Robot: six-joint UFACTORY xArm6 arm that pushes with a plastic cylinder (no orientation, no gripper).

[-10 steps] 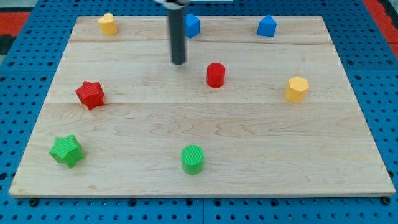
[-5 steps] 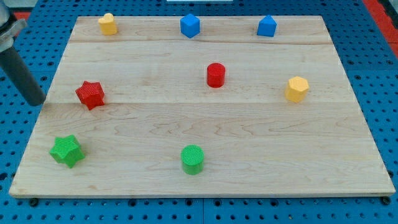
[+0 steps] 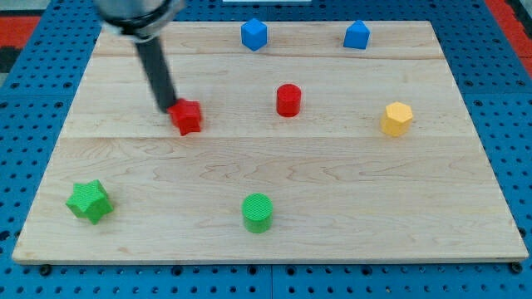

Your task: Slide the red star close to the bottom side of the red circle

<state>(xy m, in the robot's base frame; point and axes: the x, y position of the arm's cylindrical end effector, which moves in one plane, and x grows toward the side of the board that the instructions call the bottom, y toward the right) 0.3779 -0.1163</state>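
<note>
My tip (image 3: 166, 108) touches the upper-left edge of the red star block (image 3: 188, 117) on the pale wooden desk (image 3: 332, 183). The red cylinder block (image 3: 288, 100) stands well to the star's right, slightly higher in the view. Two blue blocks (image 3: 253, 34) (image 3: 357, 35) sit near the top edge, a yellow hexagonal block (image 3: 397, 119) at right, a green star block (image 3: 89, 201) and green cylinder block (image 3: 258, 213) toward the bottom.

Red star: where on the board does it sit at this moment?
The red star lies left of centre in the camera view, level with the red circle on its right, with my tip touching its upper-left edge.
</note>
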